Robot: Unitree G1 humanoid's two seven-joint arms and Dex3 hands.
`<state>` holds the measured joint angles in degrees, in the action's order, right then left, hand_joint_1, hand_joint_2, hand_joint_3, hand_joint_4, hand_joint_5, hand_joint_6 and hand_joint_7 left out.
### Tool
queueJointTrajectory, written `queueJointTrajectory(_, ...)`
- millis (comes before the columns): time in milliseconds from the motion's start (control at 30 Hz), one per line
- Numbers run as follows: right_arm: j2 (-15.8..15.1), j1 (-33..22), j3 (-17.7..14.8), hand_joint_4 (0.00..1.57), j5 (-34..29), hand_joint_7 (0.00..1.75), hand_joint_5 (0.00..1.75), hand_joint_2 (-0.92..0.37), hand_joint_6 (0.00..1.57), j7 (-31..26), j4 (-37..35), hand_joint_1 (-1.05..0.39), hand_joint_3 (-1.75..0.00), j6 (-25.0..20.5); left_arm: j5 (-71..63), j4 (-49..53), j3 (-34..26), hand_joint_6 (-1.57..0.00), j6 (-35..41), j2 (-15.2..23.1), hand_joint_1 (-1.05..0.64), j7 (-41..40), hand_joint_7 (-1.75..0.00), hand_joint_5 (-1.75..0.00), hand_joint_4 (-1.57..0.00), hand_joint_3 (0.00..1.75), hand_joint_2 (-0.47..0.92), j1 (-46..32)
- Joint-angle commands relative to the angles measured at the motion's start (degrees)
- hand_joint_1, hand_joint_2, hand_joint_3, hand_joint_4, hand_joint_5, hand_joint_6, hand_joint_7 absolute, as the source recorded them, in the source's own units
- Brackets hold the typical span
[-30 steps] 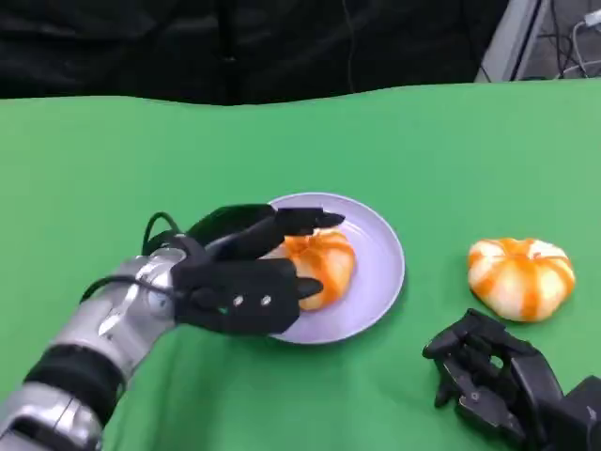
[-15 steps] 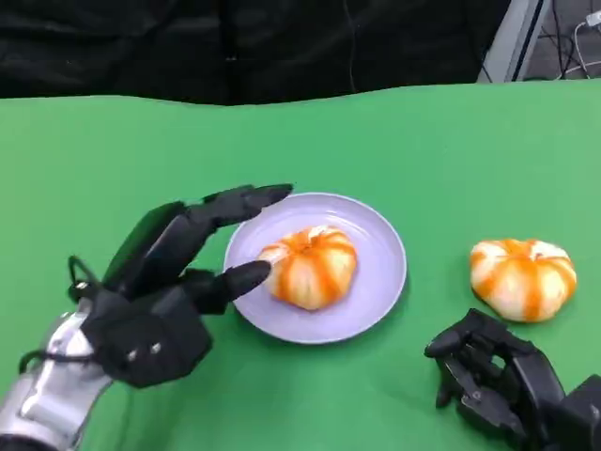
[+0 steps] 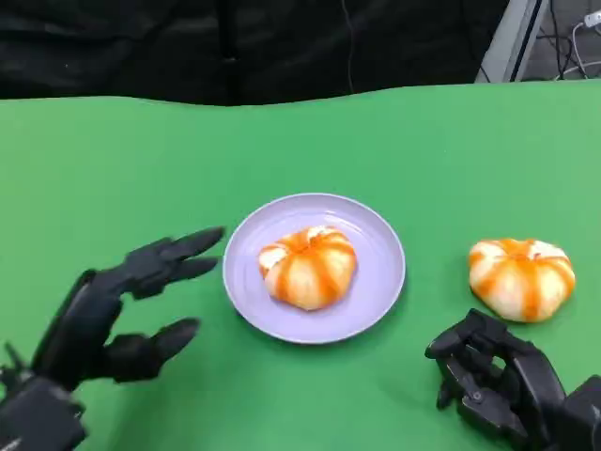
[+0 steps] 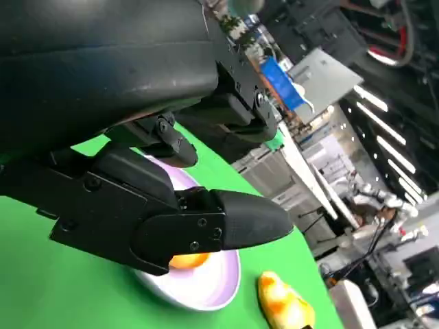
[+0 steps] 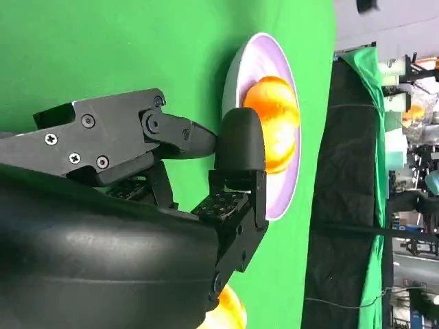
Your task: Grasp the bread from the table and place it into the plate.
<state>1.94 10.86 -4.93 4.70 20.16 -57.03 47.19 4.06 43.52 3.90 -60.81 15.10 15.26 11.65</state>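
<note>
L hand (image 3: 113, 315) is hovering well above the table at near left, fingers spread wide w/ nothing in them, just beside the plate (image 3: 380, 240), likely because its bun is delivered. R hand (image 3: 502, 376) is sitting near right w/ fingers curled in, holding nothing, close to second bread (image 3: 521, 275) lying on green table (image 3: 423, 150), prob. staged for that grasp. First bread (image 3: 308, 266) is resting approx. centre of plate
</note>
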Motion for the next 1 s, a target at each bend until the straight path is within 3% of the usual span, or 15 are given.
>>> queueJointTrajectory(33, -1.0, -0.3, -0.4, 0.71, 0.4, 1.45, 1.75, -0.92, 0.65, 0.0, -0.8, -0.31, -0.51, -0.8, 6.9, 3.4, -2.5, -0.56, -3.3, -0.8, -0.72, 5.5, -0.01, -0.03, -0.77, 0.51, 0.92, -1.5)
queueJointTrajectory(367, -1.6, -0.5, -1.2, 0.71, 0.8, 1.44, 1.75, -0.92, 0.65, 0.5, -0.4, -0.29, -0.53, -0.5, 16.7, 9.3, -10.2, -0.52, -4.6, -2.8, -0.65, 16.6, 0.00, -0.01, -0.78, 0.50, 0.92, -4.1)
queueJointTrajectory(1000, -1.5, -0.5, -1.6, 0.72, 1.4, 1.44, 1.75, -0.92, 0.65, 1.5, -0.4, -0.29, -0.54, -0.5, 16.7, 11.3, -15.9, -0.53, -4.8, -3.9, -0.65, 21.5, 0.00, -0.01, -0.78, 0.51, 0.92, -3.5)
